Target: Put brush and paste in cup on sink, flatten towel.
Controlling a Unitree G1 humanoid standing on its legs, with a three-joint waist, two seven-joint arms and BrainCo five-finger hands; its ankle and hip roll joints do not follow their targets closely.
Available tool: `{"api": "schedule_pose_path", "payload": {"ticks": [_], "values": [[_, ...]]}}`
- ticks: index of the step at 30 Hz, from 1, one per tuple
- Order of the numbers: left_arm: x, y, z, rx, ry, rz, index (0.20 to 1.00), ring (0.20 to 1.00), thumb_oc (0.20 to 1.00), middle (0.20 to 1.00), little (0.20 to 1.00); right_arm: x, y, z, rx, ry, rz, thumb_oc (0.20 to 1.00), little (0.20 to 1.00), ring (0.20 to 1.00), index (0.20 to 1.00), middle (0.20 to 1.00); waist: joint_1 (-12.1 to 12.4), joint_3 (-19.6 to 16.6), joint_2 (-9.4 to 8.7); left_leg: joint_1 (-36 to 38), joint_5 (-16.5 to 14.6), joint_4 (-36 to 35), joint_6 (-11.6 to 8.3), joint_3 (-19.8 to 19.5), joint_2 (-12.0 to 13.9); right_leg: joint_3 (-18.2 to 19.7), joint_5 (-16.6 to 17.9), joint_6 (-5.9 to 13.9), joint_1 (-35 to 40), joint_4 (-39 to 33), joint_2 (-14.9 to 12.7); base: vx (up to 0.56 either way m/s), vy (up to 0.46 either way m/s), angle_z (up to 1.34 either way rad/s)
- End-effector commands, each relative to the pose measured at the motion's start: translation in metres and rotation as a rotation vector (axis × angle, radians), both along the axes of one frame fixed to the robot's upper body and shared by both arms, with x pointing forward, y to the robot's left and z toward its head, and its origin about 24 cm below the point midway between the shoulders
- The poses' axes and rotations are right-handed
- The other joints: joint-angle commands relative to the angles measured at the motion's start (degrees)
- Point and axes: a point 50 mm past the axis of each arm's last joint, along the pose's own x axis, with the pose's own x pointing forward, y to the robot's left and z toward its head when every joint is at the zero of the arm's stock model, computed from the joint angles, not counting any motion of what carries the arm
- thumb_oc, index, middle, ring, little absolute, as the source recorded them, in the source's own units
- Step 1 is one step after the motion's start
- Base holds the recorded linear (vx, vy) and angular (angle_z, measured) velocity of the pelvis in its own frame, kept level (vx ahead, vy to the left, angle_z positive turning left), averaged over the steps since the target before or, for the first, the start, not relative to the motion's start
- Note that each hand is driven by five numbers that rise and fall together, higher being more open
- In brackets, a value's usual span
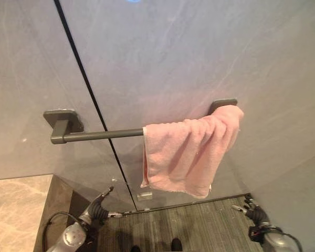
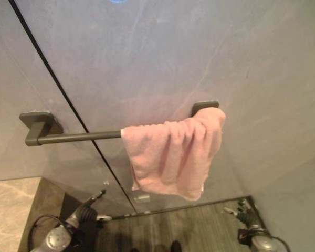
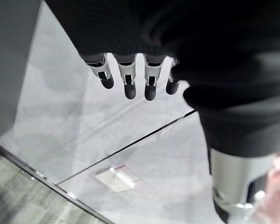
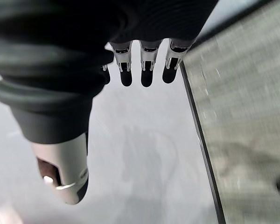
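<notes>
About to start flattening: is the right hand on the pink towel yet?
Apart. In the left eye view the right hand hangs low by the floor, well below the pink towel bunched on the rail, with bare wall between them.

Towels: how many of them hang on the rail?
1. A single pink towel hangs bunched at the right end of the dark rail, near its right wall mount. Nothing seems hidden behind it.

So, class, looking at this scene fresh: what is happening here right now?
Nothing is being handled at this moment. A pink towel hangs bunched toward one end of a dark towel bar on a grey wall, not spread flat. The robot's left hand and right hand hang low near the floor, below the towel, fingers relaxed and holding nothing. The towel has not yet been flattened.
</notes>
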Motion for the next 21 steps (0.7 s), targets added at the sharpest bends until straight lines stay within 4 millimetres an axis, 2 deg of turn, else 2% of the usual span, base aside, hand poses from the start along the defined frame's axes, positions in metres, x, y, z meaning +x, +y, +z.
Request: {"api": "schedule_pose_path", "payload": {"ticks": [1, 4, 6, 8, 9, 10, 13, 16, 17, 18, 20, 21], "values": [[0.015, 0.000, 0.021, -0.053, -0.096, -0.065, 1.000, 1.000, 1.000, 1.000, 1.000, 0.020, -0.014, 0.032, -0.032, -0.165, 0.041, 1.000, 1.000, 1.000, 1.000, 1.000, 0.2, -1.9, -1.55, -3.9, 6.1, 2.7, -2.53, -0.9, 0.2, -1.8, 0.0, 3.20, -1.2, 6.9, -1.9, 0.00, -0.097, 0.25], [0.018, 0.002, 0.043, -0.051, -0.130, -0.163, 1.000, 1.000, 1.000, 1.000, 1.000, 0.023, -0.030, 0.057, -0.063, -0.235, 0.078, 1.000, 1.000, 1.000, 1.000, 1.000, 0.0, -1.8, -1.39, -3.8, 6.8, 1.8, -3.12, -1.6, 0.7, -2.8, -0.2, 2.93, -0.9, 6.3, -1.8, 0.00, -0.083, 0.20], [0.019, 0.002, 0.047, -0.056, -0.137, -0.181, 1.000, 1.000, 1.000, 1.000, 1.000, 0.024, -0.031, 0.060, -0.057, -0.247, 0.083, 1.000, 1.000, 1.000, 1.000, 1.000, -0.1, -1.9, -1.34, -3.7, 6.8, 1.6, -3.21, -1.6, 0.7, -3.0, -0.2, 2.93, -0.7, 6.0, -1.8, 0.00, -0.037, 0.15], [0.025, -0.003, 0.059, -0.086, -0.172, -0.217, 1.000, 1.000, 1.000, 1.000, 1.000, 0.032, -0.022, 0.065, 0.008, -0.293, 0.127, 1.000, 1.000, 1.000, 1.000, 1.000, 0.0, -2.3, -1.12, -3.7, 7.1, 1.1, -3.46, -1.5, 0.8, -3.3, 0.0, 2.88, -0.1, 4.6, -1.9, 0.01, -0.039, 0.06], [0.025, -0.003, 0.059, -0.086, -0.172, -0.217, 1.000, 1.000, 1.000, 1.000, 1.000, 0.032, -0.021, 0.065, 0.008, -0.293, 0.128, 1.000, 1.000, 1.000, 1.000, 1.000, 0.0, -2.3, -1.11, -3.6, 7.1, 1.1, -3.47, -1.5, 0.8, -3.3, 0.0, 2.88, -0.1, 4.5, -1.9, 0.00, -0.030, 0.01], [0.030, -0.009, 0.062, -0.112, -0.194, -0.228, 1.000, 1.000, 1.000, 1.000, 1.000, 0.042, -0.007, 0.066, 0.040, -0.309, 0.198, 1.000, 1.000, 1.000, 1.000, 1.000, 0.2, -2.5, -1.04, -3.7, 7.2, 1.0, -3.55, -1.2, 0.8, -3.3, 0.2, 2.85, 0.2, 3.7, -2.0, 0.00, 0.000, 0.00], [0.032, -0.012, 0.063, -0.128, -0.203, -0.224, 1.000, 1.000, 1.000, 1.000, 1.000, 0.049, 0.001, 0.069, 0.047, -0.319, 0.240, 1.000, 1.000, 1.000, 1.000, 1.000, 0.2, -2.6, -0.96, -3.6, 7.1, 0.9, -3.56, -1.1, 0.8, -3.3, 0.3, 2.85, 0.3, 3.3, -2.0, 0.00, 0.000, 0.00], [0.046, -0.027, 0.060, -0.199, -0.248, -0.178, 1.000, 1.000, 1.000, 1.000, 1.000, 0.075, 0.038, 0.069, 0.105, -0.365, 0.340, 1.000, 1.000, 1.000, 1.000, 1.000, 0.7, -2.9, -0.69, -3.3, 7.0, 0.6, -3.59, -0.6, 0.7, -2.9, 0.4, 2.66, 0.9, 2.3, -2.2, 0.00, 0.000, 0.00], [0.056, -0.039, 0.060, -0.224, -0.279, -0.178, 1.000, 1.000, 1.000, 1.000, 1.000, 0.089, 0.061, 0.073, 0.111, -0.381, 0.433, 1.000, 1.000, 1.000, 1.000, 1.000, 0.8, -3.2, -0.64, -3.2, 6.8, 0.3, -3.59, -0.4, 0.6, -2.8, 0.4, 2.55, 1.0, 2.0, -2.2, 0.00, 0.000, 0.00], [0.056, -0.039, 0.060, -0.224, -0.280, -0.178, 1.000, 1.000, 1.000, 1.000, 1.000, 0.089, 0.061, 0.073, 0.110, -0.382, 0.434, 1.000, 1.000, 1.000, 1.000, 1.000, 0.8, -3.2, -0.61, -3.2, 6.8, 0.3, -3.59, -0.4, 0.6, -2.8, 0.4, 2.55, 1.1, 2.0, -2.2, 0.00, 0.000, 0.00], [0.064, -0.050, 0.058, -0.254, -0.299, -0.167, 1.000, 1.000, 1.000, 1.000, 1.000, 0.099, 0.079, 0.075, 0.143, -0.410, 0.463, 1.000, 1.000, 1.000, 1.000, 1.000, 0.8, -3.4, -0.52, -3.3, 6.5, 0.3, -3.62, -0.2, 0.6, -2.8, 0.5, 2.49, 1.1, 1.7, -2.2, 0.00, 0.000, 0.00], [0.071, -0.065, 0.057, -0.287, -0.316, -0.167, 1.000, 1.000, 1.000, 1.000, 1.000, 0.108, 0.097, 0.075, 0.173, -0.430, 0.483, 1.000, 1.000, 1.000, 1.000, 1.000, 0.8, -3.5, -0.50, -3.5, 6.3, 0.3, -3.66, -0.1, 0.5, -2.8, 0.7, 2.48, 1.1, 1.2, -2.3, 0.00, 0.000, 0.00]]}}
